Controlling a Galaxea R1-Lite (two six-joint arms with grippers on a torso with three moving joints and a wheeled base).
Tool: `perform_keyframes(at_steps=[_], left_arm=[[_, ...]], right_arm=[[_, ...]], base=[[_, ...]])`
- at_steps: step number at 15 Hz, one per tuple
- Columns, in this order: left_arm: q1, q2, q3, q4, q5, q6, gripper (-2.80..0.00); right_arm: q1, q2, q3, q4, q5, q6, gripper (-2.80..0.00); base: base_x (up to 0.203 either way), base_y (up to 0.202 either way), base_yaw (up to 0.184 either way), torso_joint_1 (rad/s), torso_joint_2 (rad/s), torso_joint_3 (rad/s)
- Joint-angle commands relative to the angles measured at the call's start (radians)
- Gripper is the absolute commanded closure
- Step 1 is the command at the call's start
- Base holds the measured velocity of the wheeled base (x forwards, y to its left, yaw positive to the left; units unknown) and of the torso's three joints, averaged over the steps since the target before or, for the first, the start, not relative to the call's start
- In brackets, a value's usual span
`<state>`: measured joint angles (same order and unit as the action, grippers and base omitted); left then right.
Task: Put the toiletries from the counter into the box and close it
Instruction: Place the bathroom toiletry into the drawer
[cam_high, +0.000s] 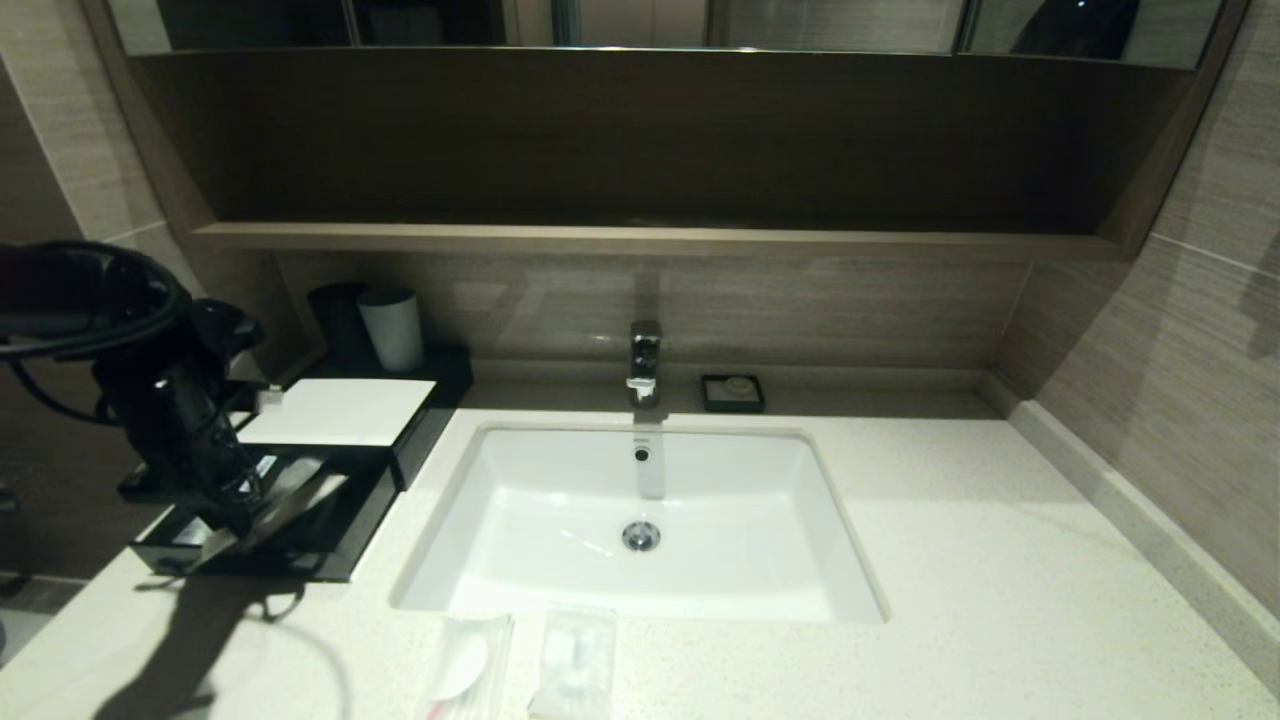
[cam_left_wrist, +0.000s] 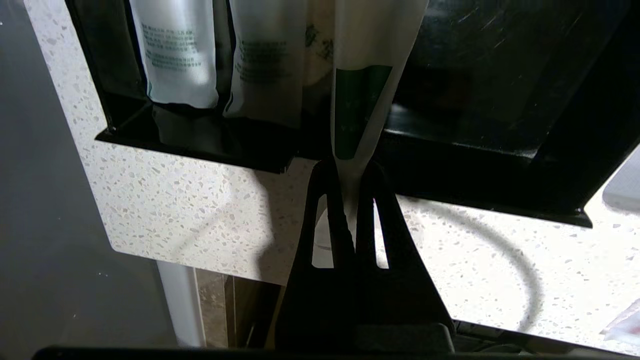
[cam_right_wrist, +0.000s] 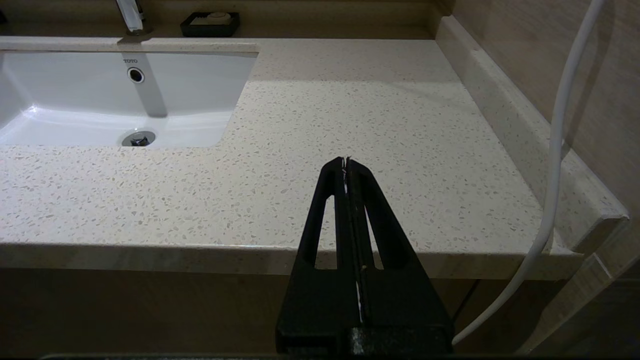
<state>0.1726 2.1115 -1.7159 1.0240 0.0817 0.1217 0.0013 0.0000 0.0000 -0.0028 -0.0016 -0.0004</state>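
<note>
My left gripper (cam_left_wrist: 350, 172) is shut on the end of a long thin packet with a green label (cam_left_wrist: 357, 110). It holds the packet over the pulled-out drawer (cam_high: 345, 535) of the black box, whose white top panel (cam_high: 340, 410) lies behind. The packet's far end reaches into the drawer beside two white sachets (cam_left_wrist: 175, 50) lying there. Two small flat clear packets (cam_high: 465, 665) (cam_high: 578, 665) lie on the counter (cam_high: 950, 560) in front of the sink. My right gripper (cam_right_wrist: 346, 161) is shut and empty, parked above the counter's front edge at the right.
The white sink basin (cam_high: 640, 520) with its tap (cam_high: 645, 360) sits mid-counter. A grey cup (cam_high: 392, 328) stands behind the box, and a small black dish (cam_high: 732, 392) sits by the back wall. A white cable (cam_right_wrist: 555, 150) hangs near the right wall.
</note>
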Motion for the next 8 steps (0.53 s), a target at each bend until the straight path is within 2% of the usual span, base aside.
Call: perform_keyframes(at_steps=[1,8], left_arm=[[0.001,0.026,-0.021,0.005,0.001,0.001,0.0],[-0.001,0.092,-0.104,0.005,0.001,-0.022,0.0]], right_arm=[[0.0,-0.001,0.002,0.0,0.0,0.0,0.0],[0.0,-0.002,0.002,0.0,0.0,0.0,0.0]], base=[[0.0,0.0,0.0,0.0,0.0,0.0],[0.0,0.0,0.0,0.0,0.0,0.0]])
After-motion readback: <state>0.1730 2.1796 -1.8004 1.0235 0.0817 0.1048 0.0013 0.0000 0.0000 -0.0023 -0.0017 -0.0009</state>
